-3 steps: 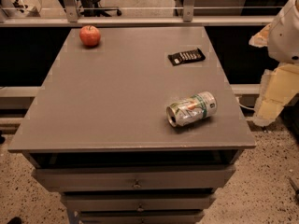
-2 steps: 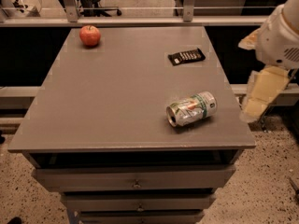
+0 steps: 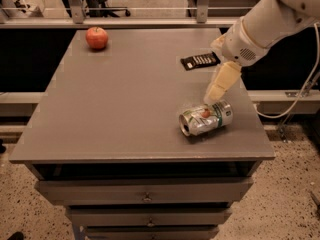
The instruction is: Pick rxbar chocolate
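A round red apple (image 3: 97, 37) is sitting at the upper left of the grey table (image 3: 125, 104), well apart from the rest. Toward the upper right, the flat black rxbar chocolate (image 3: 200, 60) is lying untouched near the table's edge. Below it, a dented silver-green drink can (image 3: 206, 118) is lying on its side. The cream pincer (image 3: 212, 95) is hanging just above the can; it is open. I'd say it is in the approach: next it needs centring over the bar, clear of the can, then lowering.
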Controlling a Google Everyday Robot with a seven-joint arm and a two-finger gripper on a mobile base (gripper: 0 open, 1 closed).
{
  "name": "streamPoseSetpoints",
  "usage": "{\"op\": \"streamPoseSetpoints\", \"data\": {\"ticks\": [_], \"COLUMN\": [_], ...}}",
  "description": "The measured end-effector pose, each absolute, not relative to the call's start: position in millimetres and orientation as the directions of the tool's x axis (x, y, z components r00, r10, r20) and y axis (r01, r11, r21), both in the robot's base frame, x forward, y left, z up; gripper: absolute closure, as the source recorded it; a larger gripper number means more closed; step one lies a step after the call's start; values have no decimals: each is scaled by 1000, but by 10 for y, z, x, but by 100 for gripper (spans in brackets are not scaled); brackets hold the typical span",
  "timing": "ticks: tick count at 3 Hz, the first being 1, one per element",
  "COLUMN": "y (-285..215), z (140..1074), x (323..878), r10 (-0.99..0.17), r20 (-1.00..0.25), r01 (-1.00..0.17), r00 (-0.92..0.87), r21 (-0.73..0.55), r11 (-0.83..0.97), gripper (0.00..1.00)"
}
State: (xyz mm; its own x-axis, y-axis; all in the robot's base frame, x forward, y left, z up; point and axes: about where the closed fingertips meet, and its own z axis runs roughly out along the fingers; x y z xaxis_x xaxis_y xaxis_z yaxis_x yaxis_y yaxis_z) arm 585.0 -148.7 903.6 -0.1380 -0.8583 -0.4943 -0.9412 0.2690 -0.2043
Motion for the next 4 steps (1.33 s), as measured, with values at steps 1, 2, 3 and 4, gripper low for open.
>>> {"op": "streamPoseSetpoints", "data": {"ticks": [1, 2, 3, 4], "y": [-1251, -1136, -1164, -1281], "z": [8958, 8946, 8791, 8641], "x": [6496, 7038, 7356, 7559], "r10": [-800, -754, -721, -704], "r20": [-580, -631, -653, -654], "r01": [-935, -919, -901, -882], "r00": [-156, -183, -232, -276], "r21": [-174, -162, -135, -119], "r11": [308, 359, 413, 457], "gripper": [0, 0, 0, 0]}}
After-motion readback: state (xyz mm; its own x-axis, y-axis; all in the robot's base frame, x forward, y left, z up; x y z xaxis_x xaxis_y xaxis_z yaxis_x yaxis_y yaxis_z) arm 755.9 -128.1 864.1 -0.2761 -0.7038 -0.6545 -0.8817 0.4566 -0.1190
